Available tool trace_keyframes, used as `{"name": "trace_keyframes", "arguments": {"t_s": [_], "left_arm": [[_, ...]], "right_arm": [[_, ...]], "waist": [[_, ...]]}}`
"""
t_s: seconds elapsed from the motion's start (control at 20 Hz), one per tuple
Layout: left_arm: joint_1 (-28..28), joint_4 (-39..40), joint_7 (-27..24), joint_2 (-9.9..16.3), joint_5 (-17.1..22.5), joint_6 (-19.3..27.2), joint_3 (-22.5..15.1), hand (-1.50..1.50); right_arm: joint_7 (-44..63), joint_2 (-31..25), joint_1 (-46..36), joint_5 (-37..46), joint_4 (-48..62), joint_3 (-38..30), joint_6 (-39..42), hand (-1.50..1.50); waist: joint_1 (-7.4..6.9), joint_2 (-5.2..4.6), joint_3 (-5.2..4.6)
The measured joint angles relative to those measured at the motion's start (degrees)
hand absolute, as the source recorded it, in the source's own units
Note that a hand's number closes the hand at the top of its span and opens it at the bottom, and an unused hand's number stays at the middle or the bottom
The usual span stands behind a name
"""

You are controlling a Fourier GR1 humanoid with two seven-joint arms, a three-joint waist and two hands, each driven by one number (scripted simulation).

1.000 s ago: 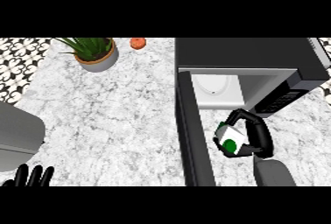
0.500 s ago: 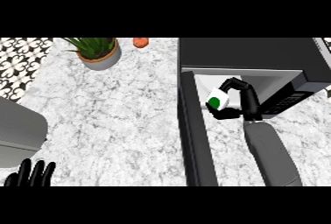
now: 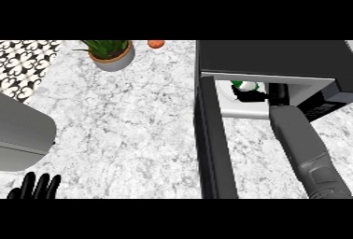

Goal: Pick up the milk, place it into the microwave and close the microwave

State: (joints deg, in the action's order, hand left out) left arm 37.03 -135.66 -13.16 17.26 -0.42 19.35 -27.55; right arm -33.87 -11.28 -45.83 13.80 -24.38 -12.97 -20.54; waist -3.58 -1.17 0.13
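Observation:
The milk (image 3: 244,86), a white carton with a green cap, sits just inside the opening of the black microwave (image 3: 276,58). My right hand (image 3: 258,95) reaches into the cavity with its fingers curled round the carton; most of the hand is hidden under the microwave's top. The microwave door (image 3: 210,140) stands swung open toward me, left of my right forearm. At the lower left edge my left hand (image 3: 36,187) rests open, fingers up.
A potted green plant (image 3: 110,55) stands at the back of the marble counter, with a small orange thing (image 3: 156,44) beside it. A grey appliance (image 3: 21,133) sits at the left edge. Patterned tiles (image 3: 24,60) show at the far left.
My right hand has carried the milk away from me, from over the counter beside the open door into the microwave's cavity. The left hand has barely moved.

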Motion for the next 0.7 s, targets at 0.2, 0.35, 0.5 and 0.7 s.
{"name": "trace_keyframes", "arguments": {"t_s": [0.2,0.35,0.5,0.7], "left_arm": [[-0.33,0.19,0.21,0.26,-0.14,-0.18,0.3,-1.5],[-0.55,0.5,0.42,0.53,-0.63,-0.24,0.52,-1.5],[-0.83,0.95,0.55,0.7,-0.85,-0.27,0.96,-1.5],[-1.34,1.12,1.02,0.65,-2.01,-0.09,0.39,-1.5]], "right_arm": [[-1.43,-1.0,-3.23,1.8,3.53,-0.88,-8.11,1.5],[-2.27,-2.25,-4.84,4.93,6.94,0.89,-10.62,-1.5],[-1.35,-2.47,-7.5,7.3,10.34,2.44,-11.3,-1.5],[-0.73,-1.83,-10.06,9.37,13.78,3.87,-11.19,-1.5]], "waist": [[-0.8,-0.39,0.06],[-1.26,-0.57,0.04],[-1.66,-0.71,0.04],[-1.94,-0.82,0.06]]}}
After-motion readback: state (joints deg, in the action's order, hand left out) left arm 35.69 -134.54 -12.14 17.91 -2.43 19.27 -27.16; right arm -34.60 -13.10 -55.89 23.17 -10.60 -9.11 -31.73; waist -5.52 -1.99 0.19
